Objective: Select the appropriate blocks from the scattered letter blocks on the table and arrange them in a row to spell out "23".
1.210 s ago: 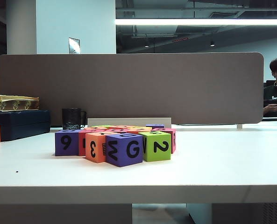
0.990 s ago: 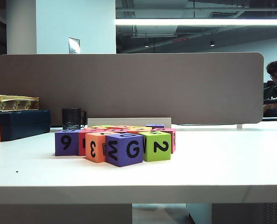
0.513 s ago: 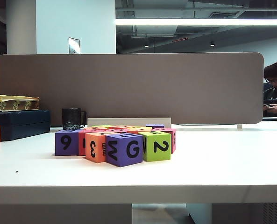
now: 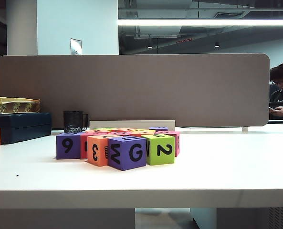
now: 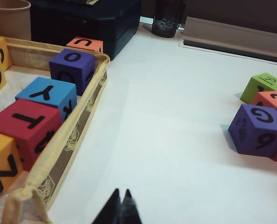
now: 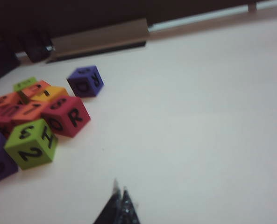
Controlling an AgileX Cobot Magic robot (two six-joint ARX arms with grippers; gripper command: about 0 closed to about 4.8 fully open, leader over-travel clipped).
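The letter blocks (image 4: 117, 143) lie in a tight cluster on the white table (image 4: 217, 171), left of centre. In the front row, the orange block (image 4: 97, 150) shows "3" and the lime green block (image 4: 160, 149) shows "2", with the purple "G" block (image 4: 128, 152) between them. Neither gripper appears in the exterior view. My left gripper (image 5: 121, 192) is shut and empty over bare table, well short of the purple "G" block (image 5: 257, 129). My right gripper (image 6: 120, 190) is shut and empty too, a good way from the lime green block (image 6: 31, 143).
A cloth-lined basket (image 5: 101, 70) holding several more letter blocks stands beside the left gripper, with a dark box (image 4: 19, 126) and a black mug (image 4: 74, 121) behind. A purple "D" block (image 6: 85, 80) lies apart from the cluster. A brown partition (image 4: 131, 90) runs along the table's back.
The blocks have not moved and no arm has entered the exterior view. Only the person at the far right has shifted a little.
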